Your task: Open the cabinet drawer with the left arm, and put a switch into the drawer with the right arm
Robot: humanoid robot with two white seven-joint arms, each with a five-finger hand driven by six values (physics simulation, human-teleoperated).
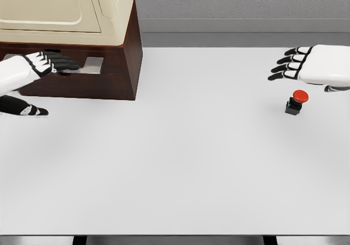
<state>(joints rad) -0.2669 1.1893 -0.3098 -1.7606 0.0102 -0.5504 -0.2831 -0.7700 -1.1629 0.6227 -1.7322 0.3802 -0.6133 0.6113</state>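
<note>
A switch point(296, 102) with a red round button on a small black base stands on the white table point(175, 163) at the right. My right hand point(306, 64) hovers just behind and above it, fingers spread and pointing left, holding nothing. At the upper left stands the cabinet point(82, 15), cream on top with a dark brown drawer front point(109, 78). My left hand point(54, 64) reaches in from the left with its dark fingertips lying on the silver drawer handle point(93, 64); its thumb hangs apart below. The drawer looks pushed in.
The table's front edge runs along the bottom of the view. A grey wall point(240, 4) stands behind the table. The cabinet takes up the back left corner.
</note>
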